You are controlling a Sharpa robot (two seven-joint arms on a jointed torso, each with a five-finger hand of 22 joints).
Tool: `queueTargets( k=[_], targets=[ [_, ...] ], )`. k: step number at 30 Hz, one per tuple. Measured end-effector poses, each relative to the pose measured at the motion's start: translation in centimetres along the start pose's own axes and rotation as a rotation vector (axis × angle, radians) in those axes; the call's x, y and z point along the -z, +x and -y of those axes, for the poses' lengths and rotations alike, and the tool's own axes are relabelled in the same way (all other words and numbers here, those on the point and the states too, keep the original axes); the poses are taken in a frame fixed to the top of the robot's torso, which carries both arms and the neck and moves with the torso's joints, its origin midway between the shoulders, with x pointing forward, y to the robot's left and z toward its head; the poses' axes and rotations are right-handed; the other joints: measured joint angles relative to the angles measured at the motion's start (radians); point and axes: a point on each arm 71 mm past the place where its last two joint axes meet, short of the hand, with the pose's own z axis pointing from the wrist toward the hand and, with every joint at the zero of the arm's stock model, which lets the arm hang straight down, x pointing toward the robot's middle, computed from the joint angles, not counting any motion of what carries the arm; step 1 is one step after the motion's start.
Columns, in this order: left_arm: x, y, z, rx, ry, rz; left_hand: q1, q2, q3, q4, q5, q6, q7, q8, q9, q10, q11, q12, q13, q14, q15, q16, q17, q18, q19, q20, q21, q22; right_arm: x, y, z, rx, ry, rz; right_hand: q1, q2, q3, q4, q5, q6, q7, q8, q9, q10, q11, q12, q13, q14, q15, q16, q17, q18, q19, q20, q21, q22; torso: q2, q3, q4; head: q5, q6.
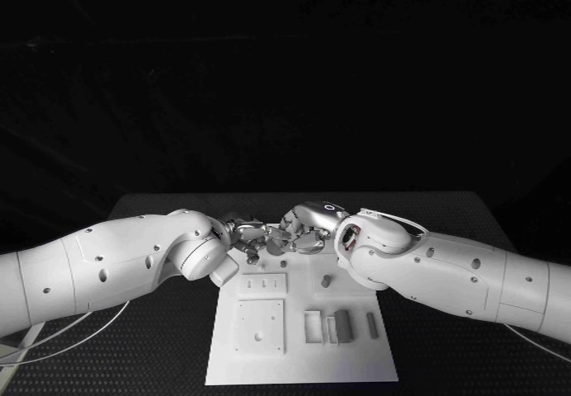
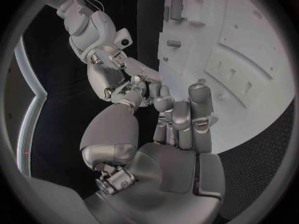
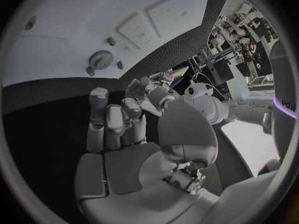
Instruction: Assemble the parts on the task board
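A black table (image 1: 155, 363) under a dark room carries your white task board (image 1: 298, 359), which runs from the near edge up to where the two hands meet. Your left hand (image 1: 247, 237) and right hand (image 1: 304, 235) are fingertip to fingertip over the board's far end, probably passing or aligning a small piece between them, but whether anything is pinched there cannot be told. In the left wrist view the left hand's fingers (image 2: 181, 119) are curled inward; in the right wrist view the right hand's fingers (image 3: 112, 122) are also curled inward and close together. Grey parts (image 1: 345, 326) lie on the board's near right, beside a slotted holder (image 1: 314, 327); a gear (image 3: 98, 59) sits elsewhere on it. The forearms crowd both board sides, so your free room lies toward the near edge
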Motion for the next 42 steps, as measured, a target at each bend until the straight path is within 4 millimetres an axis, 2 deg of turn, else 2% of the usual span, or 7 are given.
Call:
queueTargets(
  k=[8,13,19,26,32,38,42],
  targets=[
    [0.01,0.04,-0.04,-0.003,-0.003,0.0,0.008,0.026,0.004,-0.013,0.0,0.007,-0.004,-0.001,0.002,0.002,-0.001,0.0,0.002,-0.003,-0.002,0.004,-0.008,0.0,0.0,0.0,0.0,0.002,-0.08,0.07,0.01,0.001,0.002,-0.004,0.0,0.0,0.0,0.0,0.0,0.0,0.0,-0.002,0.001,0.0,0.0,0.0,0.0,0.0,0.0,0.0,0.0,0.0,0.0,0.0,0.0,0.0,0.001,-0.0004,0.0,0.0,-0.003],
    [0.02,0.02,-0.05,-0.003,-0.003,0.0,0.035,0.061,0.02,-0.036,0.0,0.022,-0.018,-0.003,0.006,0.002,-0.001,-0.004,0.004,-0.003,-0.003,0.01,-0.015,0.0,0.002,0.002,0.0,0.005,-0.1,0.11,0.07,0.002,0.004,-0.005,0.0,0.0,0.0,0.0,0.0,0.0,0.0,0.001,0.001,0.0,0.0,0.0,0.0,0.0,0.0,0.0,0.0,0.0,-0.001,0.001,0.0,0.0,0.001,-0.0005,0.0005,-0.001,-0.005],
    [0.03,0.02,-0.05,-0.003,-0.003,0.001,0.063,0.088,0.059,-0.056,0.0,0.034,-0.029,-0.005,0.009,0.005,-0.005,-0.008,0.005,-0.008,-0.008,0.012,-0.021,0.0,0.001,0.002,0.0,0.006,-0.1,0.13,0.07,0.002,0.004,-0.007,0.0,0.0,0.0,0.0,0.0,0.0,0.0,0.002,0.0,0.0,0.0,0.0,0.0,0.0,0.001,0.0,0.0,0.0,-0.001,0.002,0.0,0.0,0.001,-0.0003,0.0002,-0.001,-0.007],
    [0.07,0.05,-0.09,-0.003,-0.003,0.001,0.075,0.105,0.089,-0.061,0.0,0.044,-0.038,0.001,0.016,0.008,-0.008,-0.015,0.006,-0.012,-0.012,0.016,-0.03,0.0,0.002,0.002,0.0,0.008,-0.1,0.16,0.04,0.002,0.003,-0.009,0.0,0.0,0.0,0.0,0.0,-0.001,0.001,0.002,0.0,0.0,0.0,0.0,0.0,-0.002,0.002,0.0,-0.003,0.0,-0.001,0.002,0.0,0.0,0.001,-0.0003,0.0001,-0.001,-0.009],
    [0.08,0.08,-0.08,-0.001,-0.003,0.002,0.081,0.128,0.119,-0.082,-0.008,0.044,-0.039,0.0,0.017,0.008,-0.008,-0.016,0.007,-0.013,-0.012,0.02,-0.039,0.0,0.001,0.002,0.0,0.01,-0.11,0.17,0.06,0.003,0.004,-0.011,0.0,0.0,-0.001,-0.001,0.0,-0.001,0.001,0.002,0.0,0.0,0.0,0.0,-0.001,-0.002,0.002,0.0,-0.003,0.0,-0.001,0.002,0.0,0.0,0.001,-0.0006,0.0001,-0.002,-0.009],
    [0.09,0.07,-0.1,0.002,-0.003,0.005,0.081,0.135,0.149,-0.089,-0.004,0.044,-0.039,-0.007,0.017,0.008,-0.008,-0.019,0.008,-0.016,-0.012,0.024,-0.046,0.0,0.0,0.004,0.0,0.013,-0.13,0.18,0.08,0.004,0.006,-0.012,-0.001,-0.001,-0.001,-0.001,0.0,-0.002,0.002,0.001,0.001,0.0,0.0,-0.001,-0.003,-0.002,0.002,0.0,-0.006,0.0,0.0,0.003,0.0,0.0,0.001,-0.0007,-0.0002,-0.002,-0.01],
    [0.1,0.07,-0.1,0.006,-0.002,0.005,0.074,0.142,0.162,-0.09,-0.004,0.044,-0.039,-0.008,0.016,0.008,-0.008,-0.019,0.01,-0.016,-0.012,0.028,-0.05,0.0,0.0,0.004,0.0,0.014,-0.16,0.18,0.17,0.004,0.008,-0.012,-0.017,-0.017,-0.001,-0.001,0.0,-0.006,0.006,-0.003,0.002,0.0,0.0,-0.006,-0.006,-0.002,0.002,0.0,-0.02,0.0,0.0,0.003,0.0,0.0,0.001,-0.0007,-0.0002,-0.002,-0.01]
  ],
)
